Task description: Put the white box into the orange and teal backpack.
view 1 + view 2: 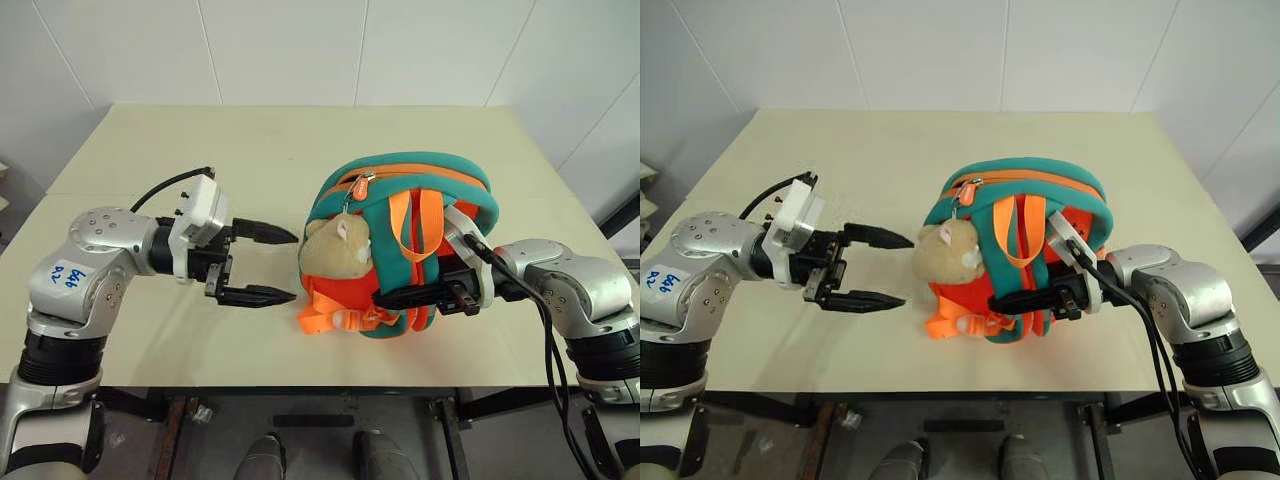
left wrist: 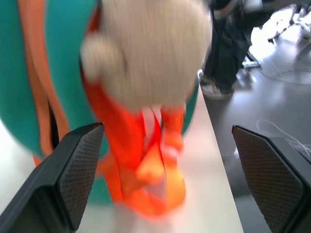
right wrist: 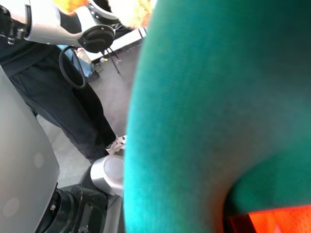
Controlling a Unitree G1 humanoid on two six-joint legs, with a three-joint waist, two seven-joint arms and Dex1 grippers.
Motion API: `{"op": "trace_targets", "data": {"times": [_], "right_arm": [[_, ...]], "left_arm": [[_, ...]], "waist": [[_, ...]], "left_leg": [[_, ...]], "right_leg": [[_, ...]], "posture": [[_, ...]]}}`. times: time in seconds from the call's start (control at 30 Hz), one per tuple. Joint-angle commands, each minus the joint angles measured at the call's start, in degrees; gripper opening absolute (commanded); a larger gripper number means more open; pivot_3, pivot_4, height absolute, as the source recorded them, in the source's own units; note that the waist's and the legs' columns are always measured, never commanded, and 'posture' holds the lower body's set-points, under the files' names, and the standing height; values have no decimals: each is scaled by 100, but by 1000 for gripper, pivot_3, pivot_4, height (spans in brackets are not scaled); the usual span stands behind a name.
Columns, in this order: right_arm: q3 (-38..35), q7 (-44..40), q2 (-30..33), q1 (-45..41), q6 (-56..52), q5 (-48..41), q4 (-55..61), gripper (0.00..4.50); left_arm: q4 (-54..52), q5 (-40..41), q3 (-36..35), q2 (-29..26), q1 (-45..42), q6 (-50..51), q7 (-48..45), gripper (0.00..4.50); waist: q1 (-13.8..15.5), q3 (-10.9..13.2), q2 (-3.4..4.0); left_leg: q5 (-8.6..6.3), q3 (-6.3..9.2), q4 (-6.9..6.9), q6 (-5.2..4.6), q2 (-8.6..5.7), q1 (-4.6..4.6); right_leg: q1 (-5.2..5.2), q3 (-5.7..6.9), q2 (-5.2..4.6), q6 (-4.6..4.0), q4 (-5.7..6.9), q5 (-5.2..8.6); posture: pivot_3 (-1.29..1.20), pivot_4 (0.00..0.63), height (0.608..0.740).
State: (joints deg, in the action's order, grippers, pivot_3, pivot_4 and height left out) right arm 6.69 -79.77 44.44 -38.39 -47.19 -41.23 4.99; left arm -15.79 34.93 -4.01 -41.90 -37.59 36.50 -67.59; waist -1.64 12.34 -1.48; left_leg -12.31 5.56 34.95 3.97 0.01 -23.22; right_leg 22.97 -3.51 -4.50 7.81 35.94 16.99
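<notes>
We have the orange and teal backpack (image 1: 400,240) standing upright on the table (image 1: 200,150), strap side facing us, tan plush toy (image 1: 337,246) hanging on its left flank above a bunch of orange webbing loops (image 1: 330,318). Our right gripper (image 1: 390,298) is at the backpack's lower right front, fingers pressed together on what looks like a teal strap; the right wrist view is close up on teal fabric, so we judge it is pinching and steadying the bag, though the exact bit it holds is hard to tell. Our left gripper (image 1: 272,265) sits just left of the backpack, level with the plush toy, fingers spread wide, holding nothing and not touching the bag; in its wrist view the toy and loops sit between the pads (image 2: 80,170). We cannot spot the white box on the table beside the backpack; our guess is it is already inside, since the bag looks full and rounded, but we cannot confirm. The orange zip line along the backpack's top looks mostly closed. We read the step as reaching for the plush toy with the left while the right steadies the bag. The next move calls for closing the left on the plush toy while the right keeps its hold on the bag.
</notes>
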Motion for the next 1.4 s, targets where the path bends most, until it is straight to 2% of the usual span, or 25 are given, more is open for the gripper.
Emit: {"op": "trace_targets", "data": {"times": [0.03,0.43,0.53,0.8,0.93,1.1,1.23,1.33,1.4], "right_arm": [[61,-127,10,-80,54,72,27,0],[28,-126,13,21,32,58,137,0],[15,-90,-1,47,28,53,158,0],[-22,-22,-37,88,50,50,186,0],[-35,17,-67,88,57,44,190,0],[-63,65,-58,128,55,29,216,0],[-113,114,-46,200,53,12,257,0],[-173,197,-54,304,41,-21,326,0],[-202,243,-73,321,33,-34,331,0]], "left_arm": [[-292,154,-126,257,65,-6,518,4480],[-180,161,287,1026,69,-250,900,4480],[-138,112,301,1068,118,-337,881,3957],[37,-14,167,840,194,-600,853,1673],[154,83,3,664,109,-606,821,917],[526,345,-452,101,-197,-360,641,917],[641,543,-788,-499,-119,-29,455,917],[1118,265,-983,-1003,192,-193,235,917],[1526,-27,-894,-1020,249,-579,273,917]], "waist": [[-11,0,0],[4,0,0],[2,0,0],[3,0,0],[-1,0,0],[-4,0,0],[-16,0,0],[-34,0,1],[-29,0,2]], "left_leg": [[0,0,4,0,0,2],[-1,1,7,-2,-1,3],[-1,1,7,-2,-1,2],[-1,1,8,-2,-1,3],[-2,1,7,-2,-1,3],[-2,1,6,-2,0,3],[-5,1,1,-5,0,3],[-11,2,-2,-6,1,3],[-14,0,-8,-6,2,9]], "right_leg": [[-3,0,0,1,0,-1],[-10,0,1,3,-7,-3],[-10,0,1,3,-8,-3],[-10,0,1,3,-8,-3],[-10,0,1,3,-9,-3],[-9,0,1,1,-10,-3],[-9,0,1,1,-13,-2],[-7,2,1,0,-13,-2],[-7,2,1,-6,-12,2]], "posture": [[0,150,740],[0,150,740],[0,150,740],[0,150,740],[0,150,740],[0,150,740],[0,150,740],[0,150,740],[0,150,740]]}}
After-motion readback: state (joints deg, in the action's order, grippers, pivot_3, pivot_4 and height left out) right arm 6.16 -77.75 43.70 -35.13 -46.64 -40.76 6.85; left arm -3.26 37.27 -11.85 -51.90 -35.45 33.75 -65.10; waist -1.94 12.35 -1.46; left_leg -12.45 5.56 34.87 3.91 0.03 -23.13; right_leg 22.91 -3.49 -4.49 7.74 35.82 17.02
